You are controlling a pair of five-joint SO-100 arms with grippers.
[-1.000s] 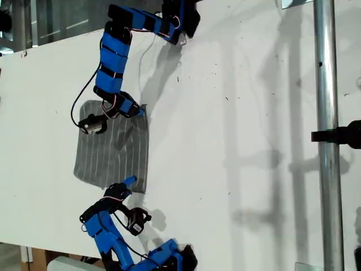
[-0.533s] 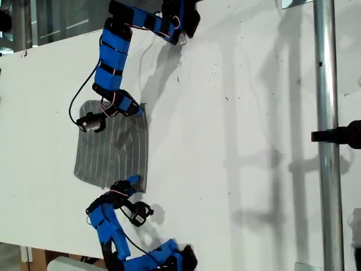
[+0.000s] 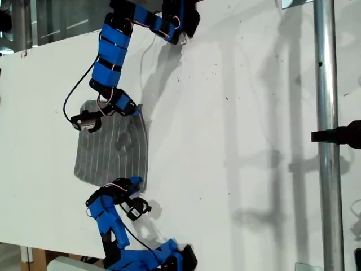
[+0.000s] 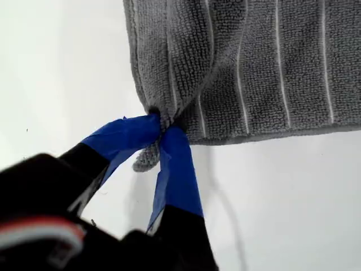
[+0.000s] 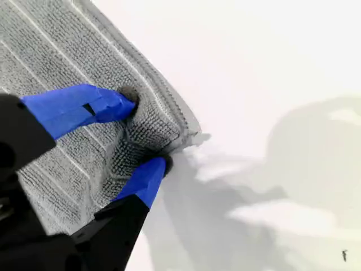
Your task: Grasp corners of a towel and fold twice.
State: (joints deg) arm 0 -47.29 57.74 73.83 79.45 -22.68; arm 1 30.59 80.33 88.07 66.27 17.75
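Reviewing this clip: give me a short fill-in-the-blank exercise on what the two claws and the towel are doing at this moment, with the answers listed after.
1. My first claw is shut on a ____ of the towel.
2. The towel is grey with thin pale ____.
3. My second claw pinches the towel at its edge, and the cloth between its fingertips is ____ rather than flat.
4. The towel lies on a ____ table.

Missing words: corner; stripes; bunched; white

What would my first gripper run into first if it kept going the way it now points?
The towel itself. My first gripper is already pinched on one corner, and its fingertips point into the striped cloth, which fills the line ahead. What lies beyond is out of frame.
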